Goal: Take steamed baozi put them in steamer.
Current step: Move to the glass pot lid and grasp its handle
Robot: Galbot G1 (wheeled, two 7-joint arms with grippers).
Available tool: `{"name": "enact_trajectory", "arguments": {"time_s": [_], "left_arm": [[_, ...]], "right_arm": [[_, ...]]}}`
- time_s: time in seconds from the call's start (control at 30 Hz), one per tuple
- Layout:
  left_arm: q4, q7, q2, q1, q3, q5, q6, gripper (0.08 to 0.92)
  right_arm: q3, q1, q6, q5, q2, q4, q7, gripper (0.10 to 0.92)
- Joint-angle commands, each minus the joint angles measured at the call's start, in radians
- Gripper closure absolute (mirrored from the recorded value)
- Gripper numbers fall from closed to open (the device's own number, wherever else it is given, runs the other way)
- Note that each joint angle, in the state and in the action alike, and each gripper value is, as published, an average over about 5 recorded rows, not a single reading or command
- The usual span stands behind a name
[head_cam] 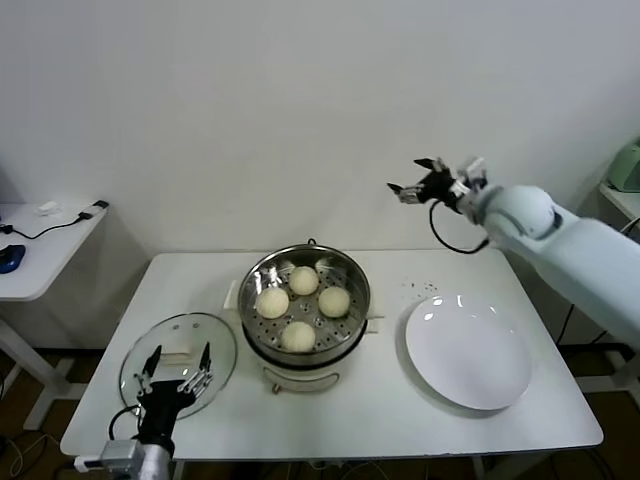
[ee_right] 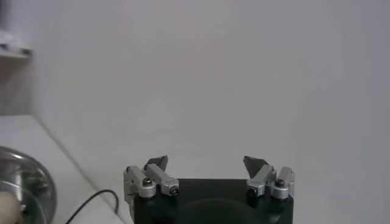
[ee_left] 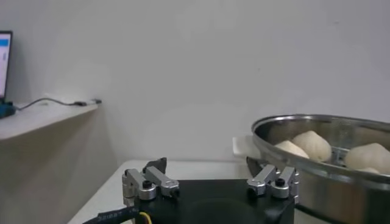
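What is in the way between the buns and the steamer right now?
Nothing visible. All four buns already sit inside the steamer. The glass lid lies beside it on the table, and the plate is bare. The right gripper is raised and open; the left gripper hovers open over the lid.

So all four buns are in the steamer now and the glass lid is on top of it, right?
Not quite. The four buns are in the steamer, but the glass lid lies on the table to the steamer's left, as the head view shows.

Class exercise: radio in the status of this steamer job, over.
Left gripper open, well above glass lid. Right gripper open, raised. Four baozi in steamer. Plate bare.
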Motion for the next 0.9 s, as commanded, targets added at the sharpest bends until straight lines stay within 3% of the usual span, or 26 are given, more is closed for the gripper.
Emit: {"name": "enact_trajectory", "arguments": {"time_s": [0.03, 0.27, 0.47, 0.7, 0.9], "left_arm": [[0.034, -0.003, 0.035, -0.045, -0.008, 0.04, -0.042, 0.177], [0.066, -0.032, 0.051, -0.045, -0.014, 0.114, -0.084, 0.177], [0.116, -0.075, 0.049, -0.038, -0.016, 0.204, -0.135, 0.177], [0.161, -0.163, 0.061, -0.043, -0.018, 0.446, -0.199, 0.177], [0.269, -0.303, 0.141, -0.059, -0.034, 0.932, -0.218, 0.177]], "right_arm": [[0.973, -1.057, 0.146, -0.244, 0.08, 0.117, 0.035, 0.203], [1.082, -1.242, 0.382, -0.374, 0.346, 0.082, 0.006, 0.203], [1.068, -1.285, 0.568, -0.446, 0.488, 0.013, -0.032, 0.203], [1.045, -1.353, 0.489, -0.503, 0.537, 0.052, 0.004, 0.203], [1.032, -1.374, 0.433, -0.529, 0.546, 0.095, 0.035, 0.202]]}}
